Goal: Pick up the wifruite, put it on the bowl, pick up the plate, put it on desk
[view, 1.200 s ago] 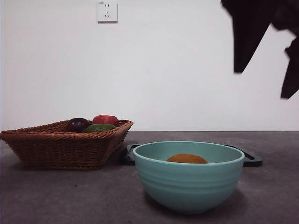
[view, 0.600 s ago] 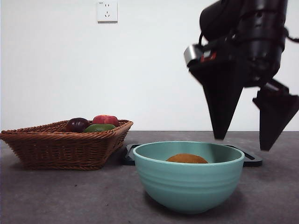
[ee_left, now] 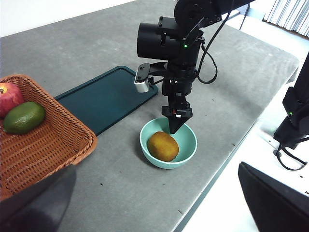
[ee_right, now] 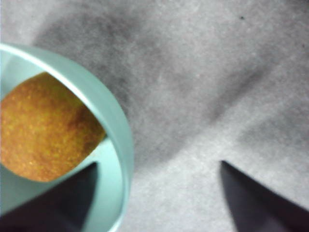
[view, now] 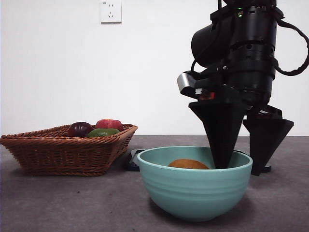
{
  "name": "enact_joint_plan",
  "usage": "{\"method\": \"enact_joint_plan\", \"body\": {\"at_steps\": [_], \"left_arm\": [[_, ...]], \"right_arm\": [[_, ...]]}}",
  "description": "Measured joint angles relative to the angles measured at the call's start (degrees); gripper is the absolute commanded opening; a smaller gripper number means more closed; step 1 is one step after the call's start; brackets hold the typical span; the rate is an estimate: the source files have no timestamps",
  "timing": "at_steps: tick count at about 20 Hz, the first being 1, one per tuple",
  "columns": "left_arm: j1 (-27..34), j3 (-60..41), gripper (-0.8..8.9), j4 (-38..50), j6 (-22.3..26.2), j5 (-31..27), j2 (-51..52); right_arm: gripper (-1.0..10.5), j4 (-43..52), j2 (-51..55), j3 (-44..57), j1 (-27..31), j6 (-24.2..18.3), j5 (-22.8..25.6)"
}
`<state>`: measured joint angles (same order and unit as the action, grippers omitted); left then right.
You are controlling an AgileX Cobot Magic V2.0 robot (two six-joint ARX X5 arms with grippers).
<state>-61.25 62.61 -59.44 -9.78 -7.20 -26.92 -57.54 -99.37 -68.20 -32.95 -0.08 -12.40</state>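
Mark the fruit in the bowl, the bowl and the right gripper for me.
Fruit (ee_left: 163, 146), left wrist view, middle of its skin.
Bowl (view: 193, 186), front view, outer ribbed wall.
Right gripper (view: 244, 168), front view, midway between the fingertips, straddling the bowl's rim.

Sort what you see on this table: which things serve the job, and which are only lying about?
Job: wifruite in the bowl; right gripper, fingers straddling the bowl's rim; dark tray; desk.
Lying about: wicker basket, purple fruit, green fruit, red fruit, wall socket.

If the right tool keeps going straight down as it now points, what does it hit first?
Probably the bowl: the right tool is open and straddles its rim, one tip inside beside the wifruite, the other outside over the desk.
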Motion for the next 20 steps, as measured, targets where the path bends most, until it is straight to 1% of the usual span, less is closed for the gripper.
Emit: {"method": "enact_joint_plan", "body": {"at_steps": [2,4,7,15,18,20], "left_arm": [[0.0,0.0,5.63,0.0,0.0,0.0,0.0],[0.0,0.0,5.63,0.0,0.0,0.0,0.0],[0.0,0.0,5.63,0.0,0.0,0.0,0.0],[0.0,0.0,5.63,0.0,0.0,0.0,0.0],[0.0,0.0,5.63,0.0,0.0,0.0,0.0],[0.0,0.0,5.63,0.0,0.0,0.0,0.0]], "right_arm": [[1.6,0.0,0.0,0.0,-0.1,0.0,-0.5],[0.7,0.0,0.0,0.0,-0.2,0.0,-2.1],[0.1,0.3,0.0,0.0,-1.3,0.0,-2.6],[0.1,2.5,0.0,-0.2,-2.2,1.7,-2.5],[0.1,0.9,-0.2,-3.0,-1.4,2.0,-1.3],[0.1,-0.9,-0.5,-6.7,-0.2,1.9,-0.7]]}}
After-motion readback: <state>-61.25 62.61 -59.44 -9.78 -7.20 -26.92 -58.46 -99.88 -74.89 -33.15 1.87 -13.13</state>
